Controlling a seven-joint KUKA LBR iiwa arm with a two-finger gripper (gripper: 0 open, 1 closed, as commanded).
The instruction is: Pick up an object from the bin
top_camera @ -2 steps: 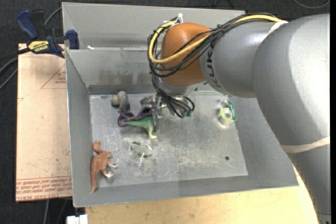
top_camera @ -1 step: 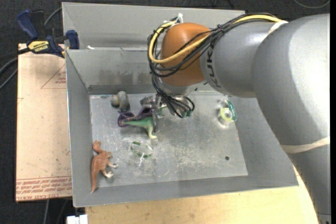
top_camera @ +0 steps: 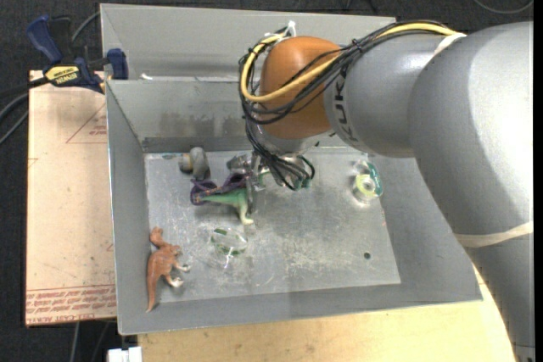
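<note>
1. presently, the gripper is seen low in the bin, over the back half of the floor and left of centre, under the orange wrist cover and its cables.
2. how far the gripper is opened cannot be told: the tip is crowded by the cables and by the toys below it. nothing can be confirmed as held.
3. the nearest thing is a green toy dinosaur, lying on the floor just beside the tip, to its front-left. it is possibly touched by the tip, but contact is not resolved from this angle.
4. the dinosaur's long axis is laid roughly left to right across the floor.
5. a purple piece is tucked against the dinosaur's left end, and a small grey-brown lump sits behind that, near the back wall.
6. well apart are noted an orange toy dinosaur by the front-left corner, a clear plastic scrap between the two dinosaurs, and a pale green ring-like item to the right.
7. judgement: if the green dinosaur is to be taken, a small shift to the front-left is called for, with the grip set across its short axis and clear of the purple piece.
</note>
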